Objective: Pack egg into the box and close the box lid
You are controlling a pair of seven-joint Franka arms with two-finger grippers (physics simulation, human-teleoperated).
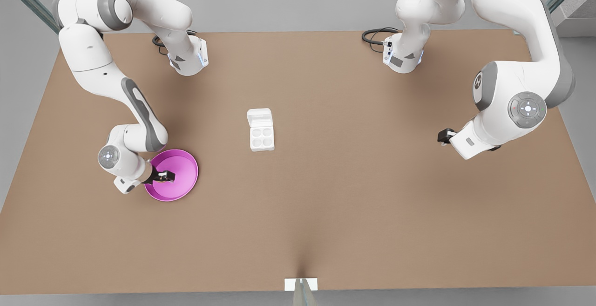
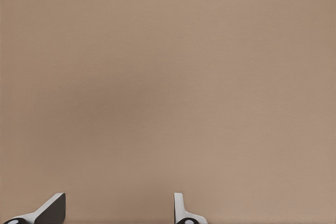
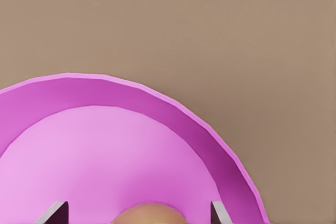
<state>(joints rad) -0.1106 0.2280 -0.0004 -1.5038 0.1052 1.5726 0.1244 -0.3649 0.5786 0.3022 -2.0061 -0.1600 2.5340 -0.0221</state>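
While the carton sits untouched near the middle of the brown table (image 1: 354,213), the right gripper (image 1: 166,176) hangs low over the pink plate (image 1: 184,161) at the front view's left, its fingers (image 3: 55,212) spread wide to either side of the egg (image 3: 149,213). That tan egg lies on the plate floor between the fingers, and from the right wrist view they look clear of it on both sides, though so little of the egg shows there that I would not swear to it. The box (image 1: 261,139) rests well apart from the plate, toward the front view's right of it, with four empty round cups facing up. The box lid (image 1: 259,118) stands up at a steep angle on the far side of the cups, so the carton stands open. The left gripper (image 1: 445,136) waits over bare table at the front view's right, far from the box, fingers (image 2: 51,209) parted and holding nothing.
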